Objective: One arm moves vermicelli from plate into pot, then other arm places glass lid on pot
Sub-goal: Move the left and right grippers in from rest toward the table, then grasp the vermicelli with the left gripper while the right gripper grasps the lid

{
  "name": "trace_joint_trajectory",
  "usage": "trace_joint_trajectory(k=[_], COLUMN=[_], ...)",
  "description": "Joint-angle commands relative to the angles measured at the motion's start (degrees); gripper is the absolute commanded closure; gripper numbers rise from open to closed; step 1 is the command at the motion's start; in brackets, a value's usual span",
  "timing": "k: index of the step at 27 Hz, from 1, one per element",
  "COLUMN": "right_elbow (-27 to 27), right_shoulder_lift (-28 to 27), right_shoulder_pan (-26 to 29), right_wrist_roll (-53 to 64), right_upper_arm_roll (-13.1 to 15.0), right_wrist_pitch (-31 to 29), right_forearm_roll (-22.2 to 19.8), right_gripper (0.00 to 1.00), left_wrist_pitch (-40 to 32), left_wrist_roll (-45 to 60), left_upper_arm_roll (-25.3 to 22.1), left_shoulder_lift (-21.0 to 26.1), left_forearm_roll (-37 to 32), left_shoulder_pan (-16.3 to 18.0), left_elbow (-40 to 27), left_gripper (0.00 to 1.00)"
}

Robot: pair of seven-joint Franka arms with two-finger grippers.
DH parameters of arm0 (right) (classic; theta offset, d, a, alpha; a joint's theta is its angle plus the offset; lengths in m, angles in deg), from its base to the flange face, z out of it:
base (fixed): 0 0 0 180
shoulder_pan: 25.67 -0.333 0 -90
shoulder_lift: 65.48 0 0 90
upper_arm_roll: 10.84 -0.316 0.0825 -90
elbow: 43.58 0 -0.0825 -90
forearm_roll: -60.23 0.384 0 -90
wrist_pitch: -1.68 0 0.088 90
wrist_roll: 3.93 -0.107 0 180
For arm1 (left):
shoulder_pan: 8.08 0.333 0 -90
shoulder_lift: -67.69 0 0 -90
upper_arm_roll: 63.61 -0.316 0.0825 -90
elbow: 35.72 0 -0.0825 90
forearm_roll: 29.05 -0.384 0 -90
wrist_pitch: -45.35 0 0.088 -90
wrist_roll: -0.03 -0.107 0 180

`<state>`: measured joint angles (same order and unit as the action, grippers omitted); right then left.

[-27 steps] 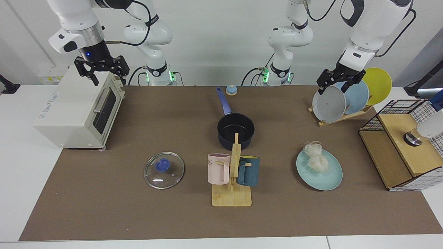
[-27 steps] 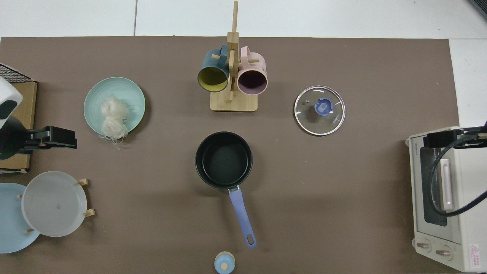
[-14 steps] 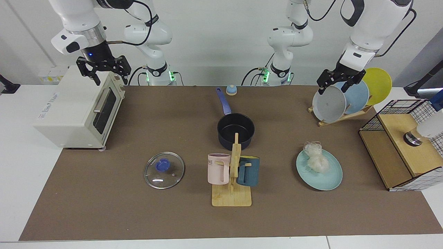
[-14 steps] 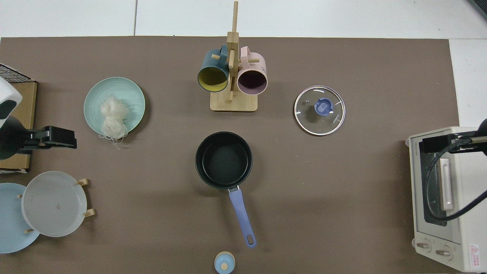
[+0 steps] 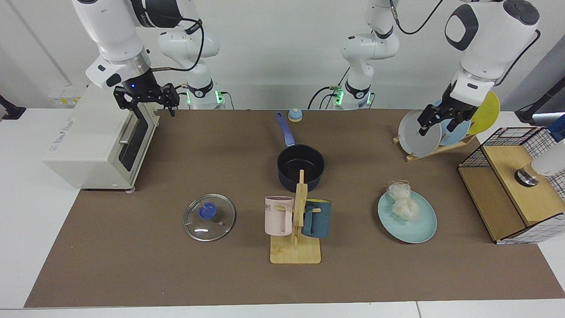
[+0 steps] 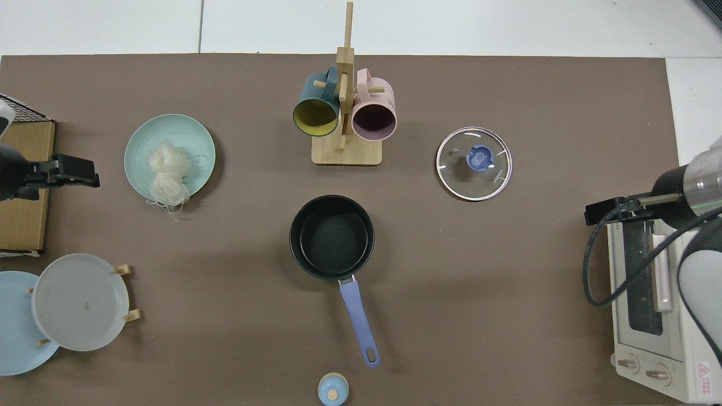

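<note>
Fingers on both grippers are spread open and holding nothing. Left gripper (image 5: 438,123) hangs in the air in front of the grey plate (image 5: 419,132) that stands in the wooden rack (image 5: 435,151), and in the top view it sits beside the wooden box (image 6: 22,186), near the teal plate. Right gripper (image 5: 147,99) hovers over the front corner of the toaster oven (image 5: 99,139), at the table's edge.

Vermicelli (image 5: 402,202) is a loose clump on the plate (image 5: 415,227), piled toward the rim nearest the pot side, with a few threads trailing over the edge onto the brown mat (image 5: 176,274). Pot (image 5: 300,167) sits mid-table, nothing inside it, handle pointing toward the robots. Just in front of it from the facing camera is the mug stand (image 5: 296,238) with a pink mug (image 5: 278,215) and a dark teal mug (image 5: 318,218). Glass lid (image 5: 209,217) lies flat on the mat, knob up, well apart from the pot, on the toaster side. A little blue knob-shaped thing (image 5: 295,115) sits near the end of the pot's handle.
</note>
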<state>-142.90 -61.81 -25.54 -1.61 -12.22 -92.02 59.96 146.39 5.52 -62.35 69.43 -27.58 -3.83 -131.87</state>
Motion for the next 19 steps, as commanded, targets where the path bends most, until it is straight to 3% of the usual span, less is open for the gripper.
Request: trace_joint_trajectory(k=[1,6,14,19], right_elbow=[-0.18,-0.18,0.52,2.88], right_shoulder_lift=[-2.97,-6.48,-13.86,-19.48], right_shoulder_pan=[0.22,0.22,0.31,0.31], right_wrist_roll=[-1.27,-1.45,-3.55,-4.26], right_upper_arm_roll=[-0.38,-0.82,-2.92,-4.16], right_wrist_pitch=[-4.12,-7.46,-18.88,-23.55], right_forearm_roll=[0.53,0.53,0.27,-0.43], right_gripper=[0.0,0.0,0.0,0.0], left_wrist_pitch=[4.41,10.92,18.05,21.74], left_wrist_roll=[-0.31,-0.4,0.92,6.71], left_upper_arm_roll=[-0.03,-0.82,-0.12,0.14], left_shoulder_lift=[7.49,11.44,18.91,23.31], left_forearm_roll=[-0.86,-0.33,-0.24,-1.21], left_shoulder_pan=[0.4,0.32,-0.12,-2.23], left_elbow=[4.04,3.69,3.69,3.6], left_gripper=[0.0,0.0,0.0,0.0])
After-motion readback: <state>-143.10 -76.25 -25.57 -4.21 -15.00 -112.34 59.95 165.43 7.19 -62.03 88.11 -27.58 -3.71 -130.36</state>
